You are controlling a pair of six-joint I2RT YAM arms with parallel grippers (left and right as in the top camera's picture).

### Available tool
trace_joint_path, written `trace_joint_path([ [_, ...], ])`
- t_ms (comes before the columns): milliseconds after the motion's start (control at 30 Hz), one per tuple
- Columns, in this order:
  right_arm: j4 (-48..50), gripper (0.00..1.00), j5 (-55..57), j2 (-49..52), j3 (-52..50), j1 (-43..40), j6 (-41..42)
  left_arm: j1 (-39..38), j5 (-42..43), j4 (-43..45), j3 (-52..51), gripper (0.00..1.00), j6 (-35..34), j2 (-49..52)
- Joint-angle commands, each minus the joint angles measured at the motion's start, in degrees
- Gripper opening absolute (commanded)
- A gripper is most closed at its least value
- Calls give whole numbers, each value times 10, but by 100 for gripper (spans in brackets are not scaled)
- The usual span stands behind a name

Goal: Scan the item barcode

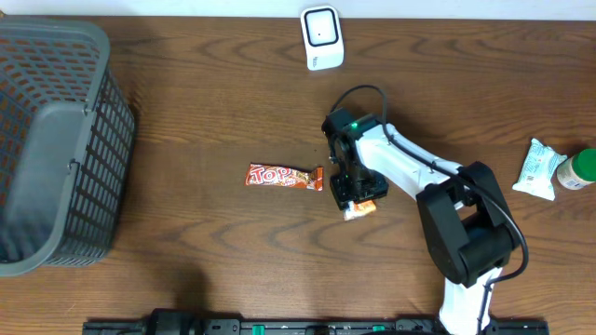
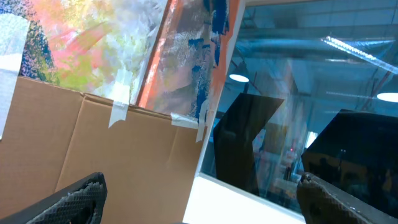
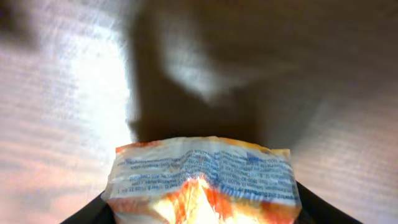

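The orange-and-white packet (image 1: 361, 208) is held in the right tool, just over the bench (image 1: 214, 251) near its middle. In the right wrist view the packet's printed end fills the lower frame, with the dark fingers (image 3: 84, 215) flanking its two sides. They meet its edges and are pinching it. Just to the packet's left lies a red Top bar (image 1: 284, 177), lengthwise, apart from it. The white scanner (image 1: 322, 37) stands at the far edge of the bench, well apart from both. At the right edge a white pouch (image 1: 537, 169) lies touching a green bottle (image 1: 581, 169). A grey mesh basket (image 1: 56, 140) takes up the left end. The left tool (image 2: 199, 194) is spread wide with nothing between its fingers, and its camera looks up at taped cardboard (image 2: 112, 155) and a glass pane rather than at the bench.
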Motion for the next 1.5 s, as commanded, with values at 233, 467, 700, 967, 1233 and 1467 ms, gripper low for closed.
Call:
trace_joint_path([
  [233, -110, 55, -117, 7, 146, -30, 0, 3, -5, 2, -1, 98, -3, -3],
  [467, -142, 54, -209, 7, 153, -58, 0, 3, -5, 2, -1, 98, -3, -3],
  [700, -182, 54, -301, 14, 153, -65, 0, 3, -5, 2, -1, 98, -3, -3],
  [967, -221, 54, -342, 15, 152, -66, 0, 3, -5, 2, -1, 98, -3, -3],
  [1233, -222, 55, -356, 15, 152, -74, 0, 3, -5, 2, -1, 98, -3, -3],
  [1467, -180, 53, -354, 15, 152, -74, 0, 3, -5, 2, -1, 98, -3, -3],
])
